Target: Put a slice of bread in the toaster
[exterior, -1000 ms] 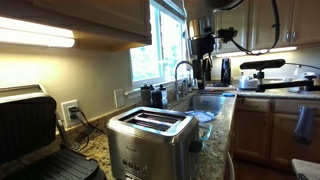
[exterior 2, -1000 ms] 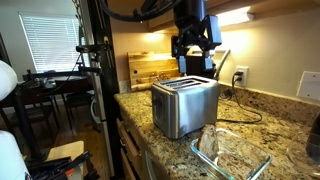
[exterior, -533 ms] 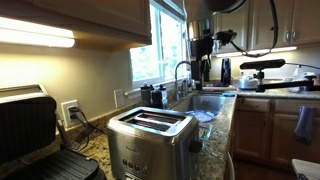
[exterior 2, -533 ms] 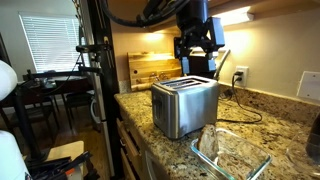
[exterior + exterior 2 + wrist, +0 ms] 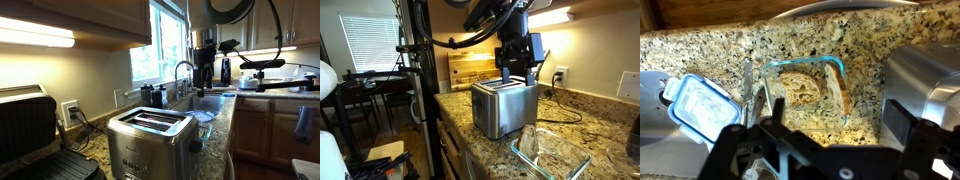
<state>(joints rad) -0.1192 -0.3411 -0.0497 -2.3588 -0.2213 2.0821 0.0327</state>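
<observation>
tool (image 5: 826, 140): released, empty | slice of bread (image 5: 800, 87): in glass container (image 5: 837, 67), apart from tool | toaster (image 5: 930, 85): beside container

Arm (image 5: 492, 12) reaches in from overhead, wrist bent straight down. Gripper (image 5: 517, 76) hangs vertical, fingers pointing down, jaws spread wide with nothing between them. Wrist view agrees: fingers (image 5: 740, 150) far apart, empty.

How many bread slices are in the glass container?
2 visible in the wrist view: one slice of bread lies flat in the glass container, another leans against its right wall. Others may be hidden underneath.
</observation>
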